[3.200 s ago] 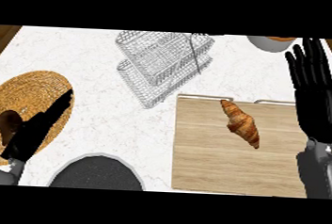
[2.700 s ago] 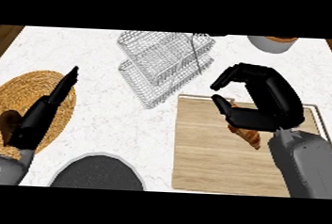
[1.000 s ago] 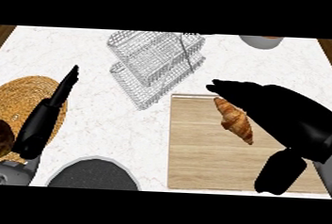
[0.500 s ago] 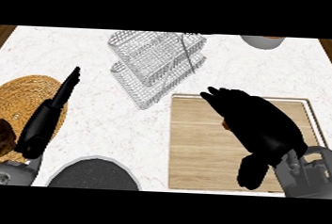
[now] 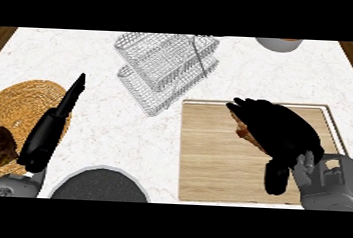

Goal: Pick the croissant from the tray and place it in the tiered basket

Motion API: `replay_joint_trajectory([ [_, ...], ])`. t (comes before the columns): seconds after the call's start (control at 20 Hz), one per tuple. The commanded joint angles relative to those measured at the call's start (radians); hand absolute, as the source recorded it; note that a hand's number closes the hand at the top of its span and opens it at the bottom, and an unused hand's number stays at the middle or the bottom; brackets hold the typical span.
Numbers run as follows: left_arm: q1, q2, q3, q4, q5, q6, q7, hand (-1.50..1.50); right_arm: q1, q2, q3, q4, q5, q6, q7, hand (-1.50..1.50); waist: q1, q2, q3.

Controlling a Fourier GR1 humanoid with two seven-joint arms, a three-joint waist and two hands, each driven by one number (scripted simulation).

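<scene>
Right hand [image 5: 278, 133] now lowered over croissant [image 5: 245, 132], fingers curled round it, mid-tray [image 5: 214, 162]; tiered basket [image 5: 163, 65] well apart.

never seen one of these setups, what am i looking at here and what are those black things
This is one view from the robot's own head, looking steeply down at a white marble counter. The black things are its two hands on grey forearms. The right hand is curled over a golden-brown croissant, mostly hiding it, on a pale wooden tray. The left hand is open with straight fingers, edge-on, over a round woven straw mat that also carries a dark brown piece of food. Above the tray lies a silver wire tiered basket, where the croissant is meant to go. A dark round plate sits at the bottom edge and a white bowl at the top.
</scene>
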Motion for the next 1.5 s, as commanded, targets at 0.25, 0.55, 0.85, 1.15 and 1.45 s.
replay_joint_trajectory([
  [0.25, 0.001, -0.069, 0.017, 0.024, -0.047, -0.025, -0.015, 0.0, 0.096, 0.009, -0.083, -0.063, 0.128, 0.041, -0.027, -1.5, -0.004, 0.0, 0.0],
  [0.55, -0.055, -0.071, 0.056, 0.033, -0.074, -0.057, 0.032, 0.0, 0.066, 0.042, -0.156, 0.066, 0.232, -0.015, -0.173, -1.5, -0.002, 0.001, 0.0],
  [0.85, 0.025, -0.073, 0.083, -0.081, -0.096, -0.106, 0.065, 0.0, 0.08, 0.094, -0.187, 0.138, 0.321, 0.014, -0.25, -1.5, 0.002, 0.0, 0.0],
  [1.15, 0.004, -0.122, 0.101, -0.015, -0.118, -0.124, 0.03, 0.0, 0.12, 0.163, -0.2, 0.159, 0.402, -0.024, -0.285, -1.5, -0.002, 0.0, 0.0],
  [1.45, -0.018, -0.142, 0.112, -0.083, -0.146, -0.145, 0.103, 0.0, 0.057, 0.15, -0.285, 0.297, 0.447, -0.04, -0.419, -1.5, 0.002, 0.001, 0.0],
])
